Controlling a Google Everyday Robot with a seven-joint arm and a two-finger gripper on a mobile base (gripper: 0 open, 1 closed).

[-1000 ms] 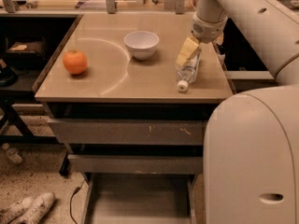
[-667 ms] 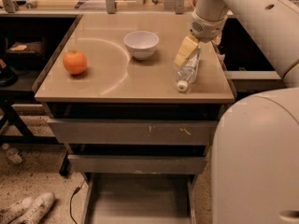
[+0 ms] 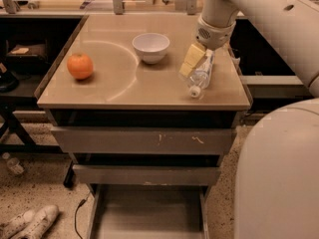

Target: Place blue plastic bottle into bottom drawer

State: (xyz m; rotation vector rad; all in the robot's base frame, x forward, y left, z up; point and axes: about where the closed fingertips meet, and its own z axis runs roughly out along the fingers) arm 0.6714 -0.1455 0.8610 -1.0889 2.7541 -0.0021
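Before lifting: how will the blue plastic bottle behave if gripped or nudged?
The blue plastic bottle lies on its side near the table's right edge, so a nudge would probably roll it. Its clear plastic looks light and may dent. With the claw at its far half, the cap end might droop.

Robot lab: pincer (image 3: 195, 67) over drawer bench (image 3: 124, 86)

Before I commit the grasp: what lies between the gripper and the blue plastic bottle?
Nothing, by the camera view: the gripper is right against the clear, white-capped plastic bottle lying on the tan tabletop, with no gap showing.
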